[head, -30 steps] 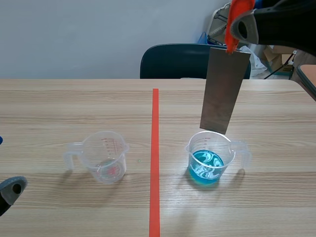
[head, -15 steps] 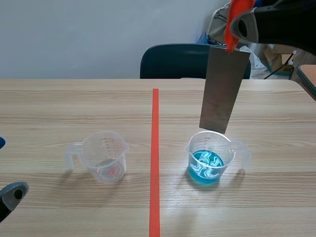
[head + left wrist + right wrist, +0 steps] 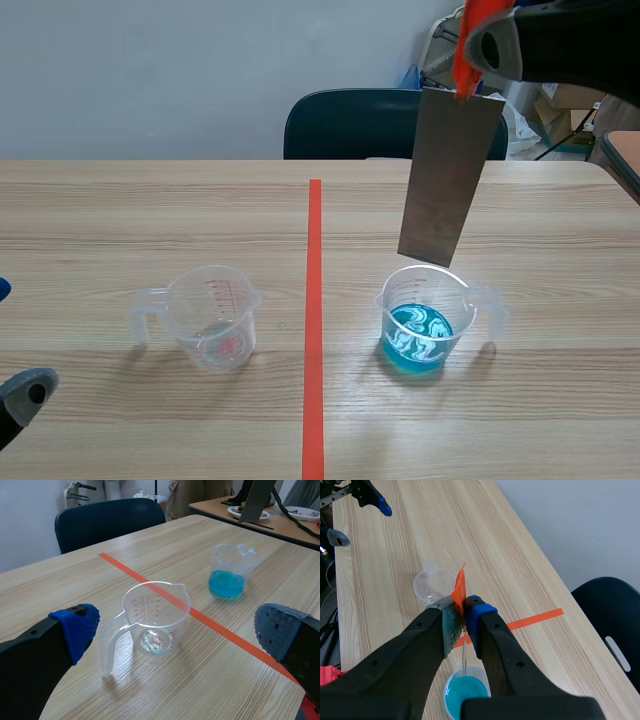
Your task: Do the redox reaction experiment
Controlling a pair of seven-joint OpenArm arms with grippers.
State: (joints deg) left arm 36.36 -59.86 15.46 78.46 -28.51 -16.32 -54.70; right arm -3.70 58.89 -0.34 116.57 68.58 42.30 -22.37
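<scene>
I have my right gripper [image 3: 461,612] pinching the orange-tabbed metal plate [image 3: 445,180], which hangs over the measuring cup of blue liquid [image 3: 455,300]. Well apart from that cup, my left gripper [image 3: 176,627] is spread wide, facing the empty measuring cup [image 3: 190,300].

two plastic measuring cups — a clear cup [image 3: 213,325] and a blue-liquid cup [image 3: 425,312]. one metal sheet [image 3: 447,180], one chair [image 3: 350,125].

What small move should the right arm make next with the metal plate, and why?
Probably lower the metal plate down into the cup of blue liquid. The right gripper has its fingers shut on the plate's top, and its lower edge hangs just above the cup's rim, not yet immersed.
</scene>
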